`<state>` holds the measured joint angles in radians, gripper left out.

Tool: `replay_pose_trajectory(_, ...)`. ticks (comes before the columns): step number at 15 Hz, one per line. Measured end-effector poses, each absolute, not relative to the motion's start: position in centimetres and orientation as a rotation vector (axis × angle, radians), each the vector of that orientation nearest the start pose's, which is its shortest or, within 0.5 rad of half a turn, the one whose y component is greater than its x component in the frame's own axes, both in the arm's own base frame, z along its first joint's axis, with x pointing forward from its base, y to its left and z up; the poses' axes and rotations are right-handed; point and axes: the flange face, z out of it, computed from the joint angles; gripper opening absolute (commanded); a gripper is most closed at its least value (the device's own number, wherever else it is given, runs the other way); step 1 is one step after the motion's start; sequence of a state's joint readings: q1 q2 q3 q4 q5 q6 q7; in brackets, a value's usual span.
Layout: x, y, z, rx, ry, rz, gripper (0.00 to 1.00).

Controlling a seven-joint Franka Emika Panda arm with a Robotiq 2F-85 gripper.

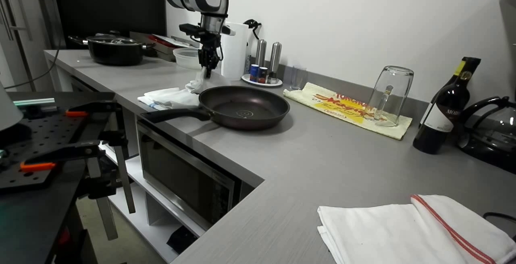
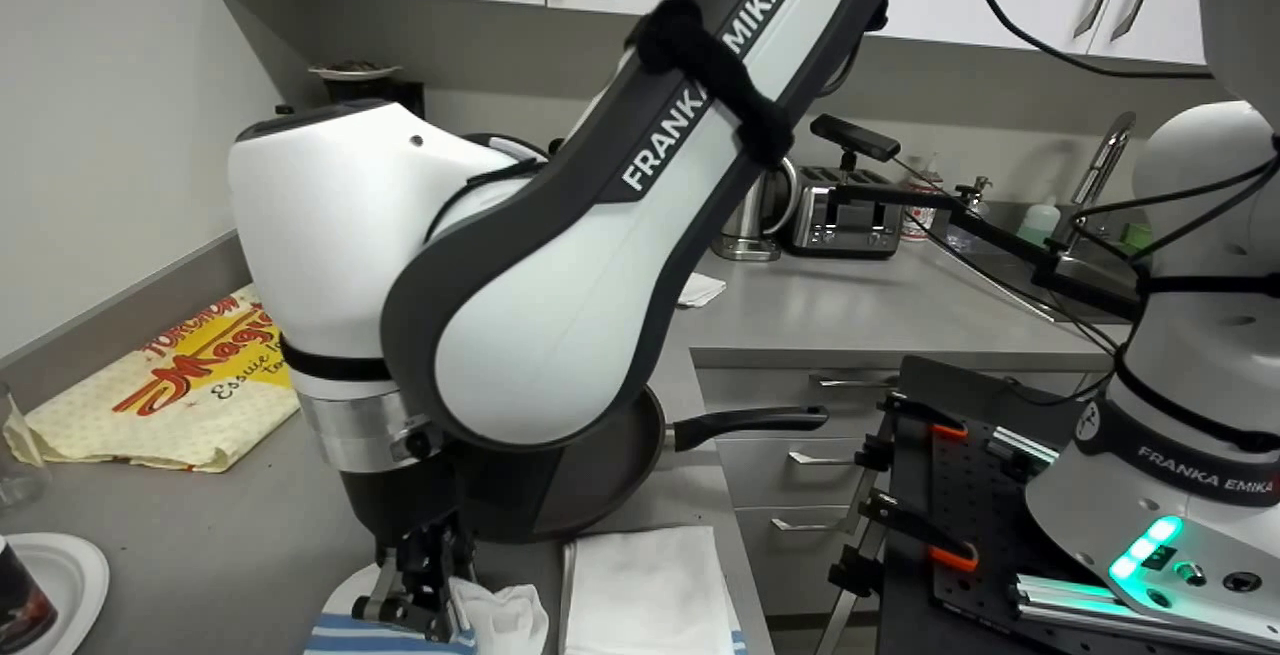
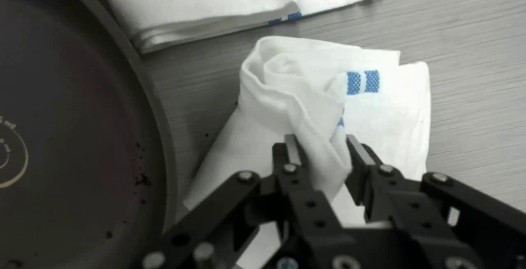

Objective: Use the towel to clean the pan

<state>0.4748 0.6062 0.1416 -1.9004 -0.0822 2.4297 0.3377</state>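
The dark frying pan (image 1: 244, 111) stands on the grey counter, its black handle over the front edge. It is partly behind the arm in an exterior view (image 2: 600, 475). In the wrist view the pan (image 3: 70, 109) is at left, with dark red specks inside. A white towel with blue marks (image 3: 382, 117) lies crumpled beside the pan; it also shows in both exterior views (image 1: 198, 84) (image 2: 508, 620). My gripper (image 3: 322, 150) is low over this towel (image 1: 207, 74) (image 2: 410, 610). Its fingers are part way closed on a raised fold of it, next to the pan, not over it.
A second folded white towel (image 3: 213, 2) lies close to the pan (image 2: 650, 590). Toward the wall are a paper towel roll (image 1: 234, 52), a plate with shakers (image 1: 258, 82) and a yellow cloth (image 1: 330, 104) under an upturned glass pitcher (image 1: 389, 94). A black pot (image 1: 115, 50) is farther along.
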Motion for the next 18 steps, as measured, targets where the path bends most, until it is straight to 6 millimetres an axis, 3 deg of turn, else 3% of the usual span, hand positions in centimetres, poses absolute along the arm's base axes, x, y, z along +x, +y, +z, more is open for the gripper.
replay_pose_trajectory(5,48.3,34.4,18.8,-3.113,-0.512,0.151,0.98)
replay_pose_trajectory(9,45.6,30.5,21.1,-3.140,-0.478,0.173,1.00)
replay_pose_trajectory(14,41.8,24.2,26.3,-3.178,-0.379,0.108,1.00)
replay_pose_trajectory(18,37.7,21.1,30.1,-3.165,-0.257,0.073,1.00)
